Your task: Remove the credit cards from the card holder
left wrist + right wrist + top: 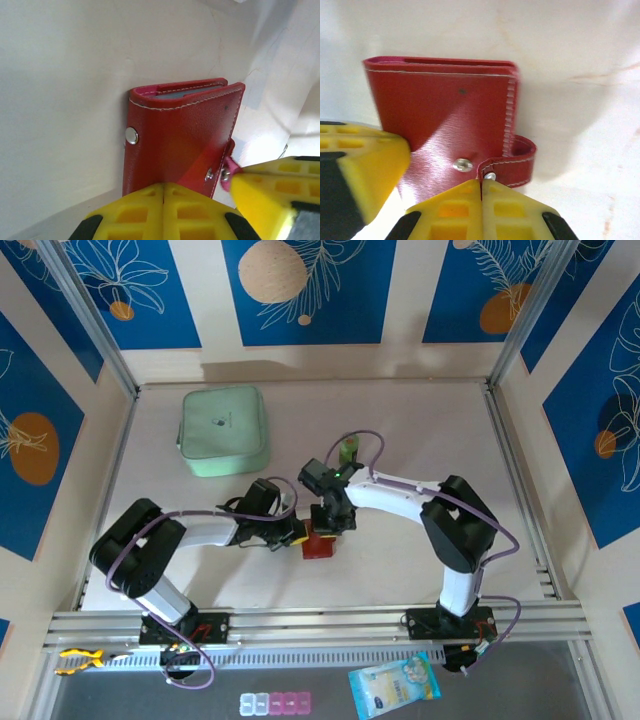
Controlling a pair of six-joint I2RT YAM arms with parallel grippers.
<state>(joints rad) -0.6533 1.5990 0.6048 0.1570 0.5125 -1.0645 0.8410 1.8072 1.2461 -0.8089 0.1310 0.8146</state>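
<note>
card holder | left claw shut against its cover | right claw pinching its snap tab | arms bent inward

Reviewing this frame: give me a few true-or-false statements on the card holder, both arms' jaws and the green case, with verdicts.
1. The card holder is folded shut. True.
2. The right gripper pinches the snap tab. True.
3. The snap tab is fastened on its stud. False: the stud is bare and the tab is off it.
4. The mint-green zip case lies between the two grippers. False: it lies apart from them, toward the far left of the table.
5. The left gripper has its jaws wide open. False: they are shut against the card holder's cover.
</note>
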